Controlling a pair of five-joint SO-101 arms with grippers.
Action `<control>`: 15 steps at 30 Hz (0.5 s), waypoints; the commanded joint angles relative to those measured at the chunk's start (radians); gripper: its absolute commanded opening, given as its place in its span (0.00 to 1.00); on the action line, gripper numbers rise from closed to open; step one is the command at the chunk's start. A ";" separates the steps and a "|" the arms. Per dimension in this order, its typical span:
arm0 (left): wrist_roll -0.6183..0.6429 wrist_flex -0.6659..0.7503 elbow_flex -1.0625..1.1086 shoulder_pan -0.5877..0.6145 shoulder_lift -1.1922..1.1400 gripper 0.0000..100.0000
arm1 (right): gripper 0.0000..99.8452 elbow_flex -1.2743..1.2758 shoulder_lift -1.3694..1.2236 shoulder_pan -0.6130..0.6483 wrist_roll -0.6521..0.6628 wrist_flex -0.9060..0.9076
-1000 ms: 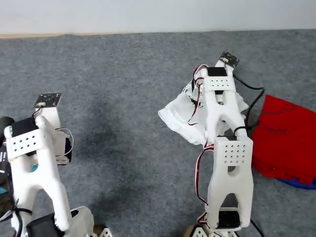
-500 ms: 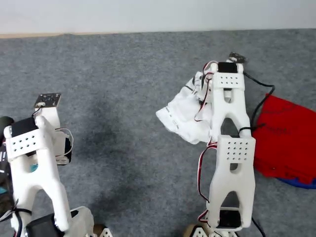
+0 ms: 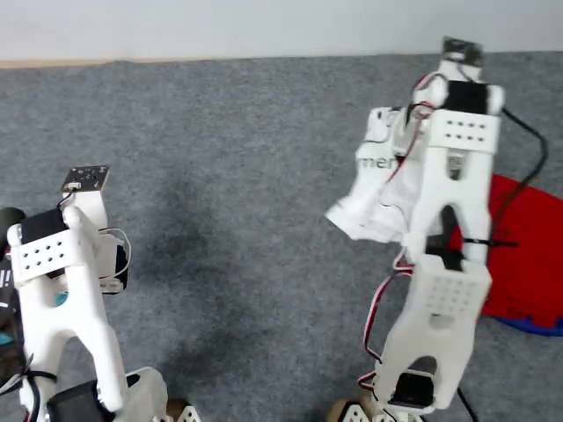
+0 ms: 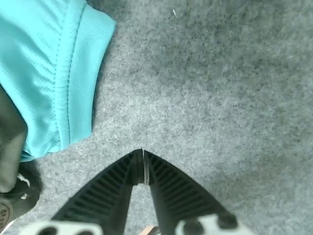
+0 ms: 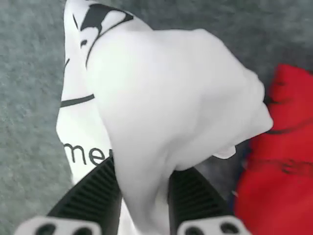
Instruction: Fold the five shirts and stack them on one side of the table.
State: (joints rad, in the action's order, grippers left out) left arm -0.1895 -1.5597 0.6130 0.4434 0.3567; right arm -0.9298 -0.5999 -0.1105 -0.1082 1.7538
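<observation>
A white shirt [image 3: 378, 189] with black print hangs crumpled above the grey carpet at the right, held up by my right gripper [image 5: 142, 188], which is shut on the white shirt [image 5: 161, 112]. A folded red shirt [image 3: 519, 255] lies at the table's right edge, with a blue shirt [image 3: 532, 326] peeking out beneath it. The red shirt [image 5: 276, 147] lies beside the hanging white one. My left gripper [image 4: 144, 169] is shut with nothing in it, low over the carpet near a teal shirt [image 4: 46, 73]. The left arm [image 3: 62, 281] stands at the near left.
Grey carpet [image 3: 220, 176] covers the table, with open room across the middle and far left. A pale wall edge [image 3: 176, 31] runs along the back. A dark object [image 4: 12, 156] sits beside the teal shirt.
My right arm has lifted the white shirt off the carpet, almost straight up. The left arm has kept still.
</observation>
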 commanded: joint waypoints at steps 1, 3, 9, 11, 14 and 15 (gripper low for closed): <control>0.002 0.014 -0.010 -0.002 0.025 0.01 | 0.01 0.091 0.216 -0.064 0.083 0.044; 0.002 0.021 -0.010 -0.002 0.025 0.01 | 0.01 0.150 0.288 -0.097 0.123 0.044; 0.002 0.034 -0.010 -0.006 0.023 0.01 | 0.01 0.262 0.374 -0.226 0.236 0.041; 0.002 0.034 -0.008 -0.006 0.023 0.01 | 0.01 0.262 0.372 -0.271 0.276 0.039; 0.002 0.034 -0.010 -0.006 0.023 0.01 | 0.01 0.262 0.372 -0.320 0.324 0.039; 0.002 0.034 -0.012 -0.006 0.023 0.01 | 0.01 0.262 0.371 -0.334 0.338 0.038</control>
State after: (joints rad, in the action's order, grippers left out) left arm -0.1895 -1.5397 0.6130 0.4434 0.3567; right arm -0.6598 -0.2992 -0.3974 0.1818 1.7538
